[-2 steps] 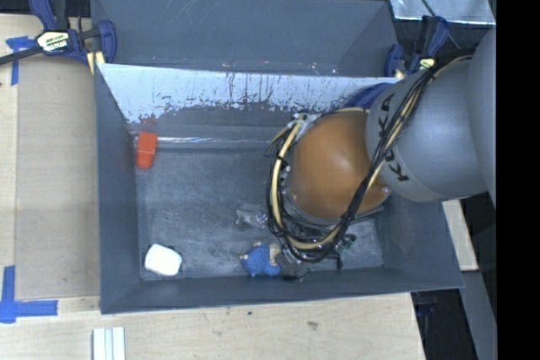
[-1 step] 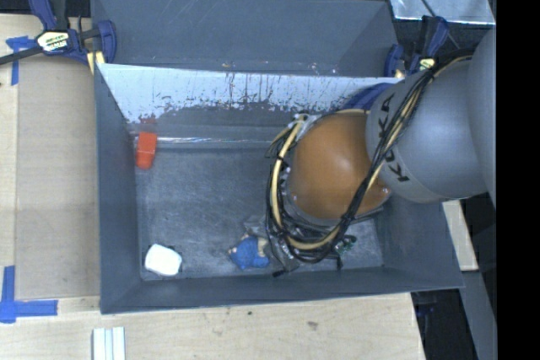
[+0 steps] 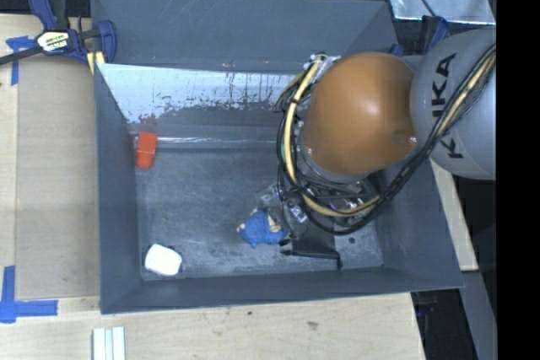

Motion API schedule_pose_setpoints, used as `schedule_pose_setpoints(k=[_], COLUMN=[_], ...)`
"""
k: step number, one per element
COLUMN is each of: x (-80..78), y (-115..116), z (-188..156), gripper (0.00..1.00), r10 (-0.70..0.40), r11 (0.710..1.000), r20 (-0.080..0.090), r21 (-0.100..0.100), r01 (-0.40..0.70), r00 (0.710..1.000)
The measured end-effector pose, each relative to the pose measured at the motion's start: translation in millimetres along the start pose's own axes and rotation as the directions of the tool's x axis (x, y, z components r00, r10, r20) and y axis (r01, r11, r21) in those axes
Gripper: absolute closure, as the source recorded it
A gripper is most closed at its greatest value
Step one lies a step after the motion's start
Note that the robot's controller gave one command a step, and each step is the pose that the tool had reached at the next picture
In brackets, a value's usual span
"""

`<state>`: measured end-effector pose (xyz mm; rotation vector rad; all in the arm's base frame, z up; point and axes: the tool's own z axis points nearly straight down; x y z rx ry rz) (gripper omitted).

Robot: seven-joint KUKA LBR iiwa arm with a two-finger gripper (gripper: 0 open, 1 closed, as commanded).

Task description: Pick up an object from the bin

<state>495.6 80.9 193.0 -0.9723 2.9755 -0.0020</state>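
Bin floor (image 3: 202,190), scuffed grey, under blue object (image 3: 255,230)

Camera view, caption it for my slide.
Gripper beside a blue thing in the bin; orange block, white lump further left.

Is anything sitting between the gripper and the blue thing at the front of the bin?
Nothing visible. The gripper is right up against the blue thing; the orange block and the white lump lie well away, toward the left side.
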Motion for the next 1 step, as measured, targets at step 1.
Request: schedule_pose_setpoints(k=[1], x=[-19.9], y=[8.3], z=[-115.9], gripper=[1.00], r10=[0.027], r11=[1.000], r20=[0.001], r21=[0.000], r01=[-0.027], r00=[1.000])
